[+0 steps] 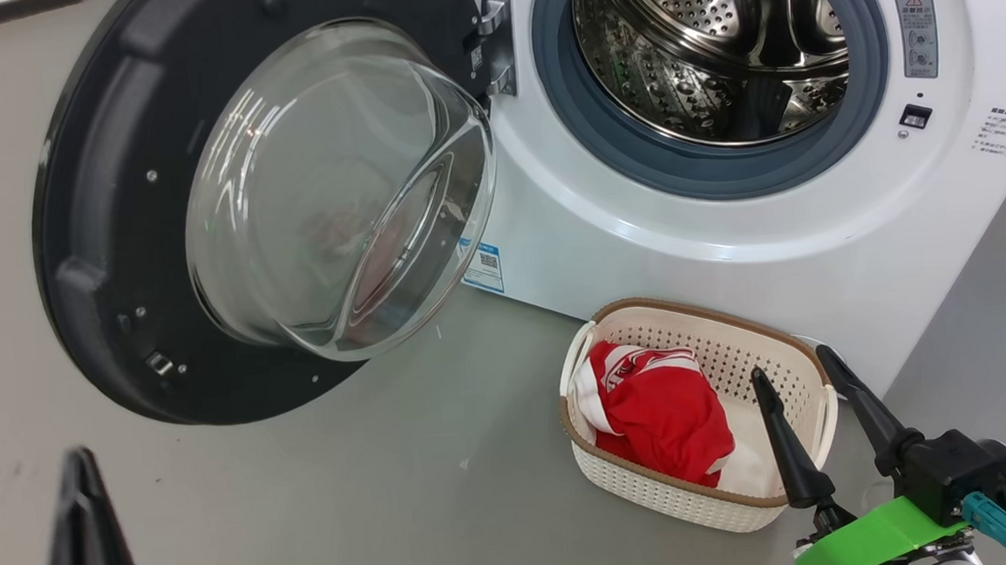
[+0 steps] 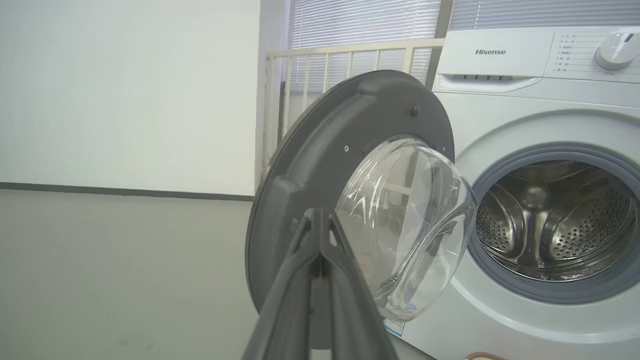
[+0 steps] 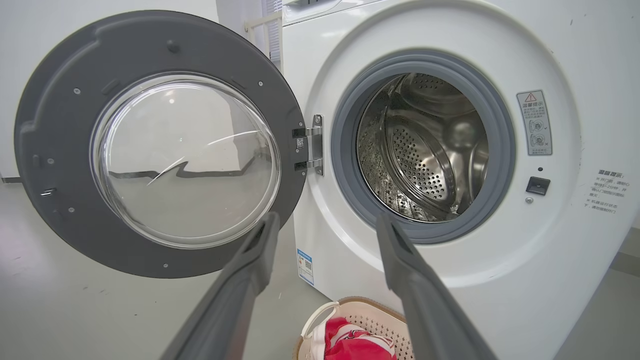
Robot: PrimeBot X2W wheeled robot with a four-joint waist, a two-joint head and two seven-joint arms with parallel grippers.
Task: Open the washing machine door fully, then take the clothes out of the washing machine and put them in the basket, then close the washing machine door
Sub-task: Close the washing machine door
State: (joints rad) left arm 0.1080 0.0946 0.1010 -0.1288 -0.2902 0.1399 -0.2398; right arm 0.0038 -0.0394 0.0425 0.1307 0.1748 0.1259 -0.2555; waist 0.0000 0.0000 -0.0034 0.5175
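Observation:
The washing machine door [image 1: 97, 211] hangs wide open to the left of the washing machine [image 1: 728, 242]; its glass bowl [image 1: 340, 188] bulges toward me. The steel drum [image 1: 715, 42] shows nothing inside. Red clothes with white trim [image 1: 659, 408] lie in the cream basket [image 1: 655, 487] on the floor before the machine. My right gripper [image 1: 792, 365] is open, fingers spread over the basket's right end, holding nothing. My left gripper [image 1: 82, 465] sits low at the left, apart from the door, fingers pressed together and empty. In the left wrist view the shut fingertips [image 2: 320, 220] point at the door [image 2: 325, 155].
Grey floor [image 1: 393, 490] stretches left and in front of the machine. A pale railing [image 2: 345, 60] and window blinds stand behind the door, beside a white wall. A blue label [image 1: 483, 266] sits low on the machine front.

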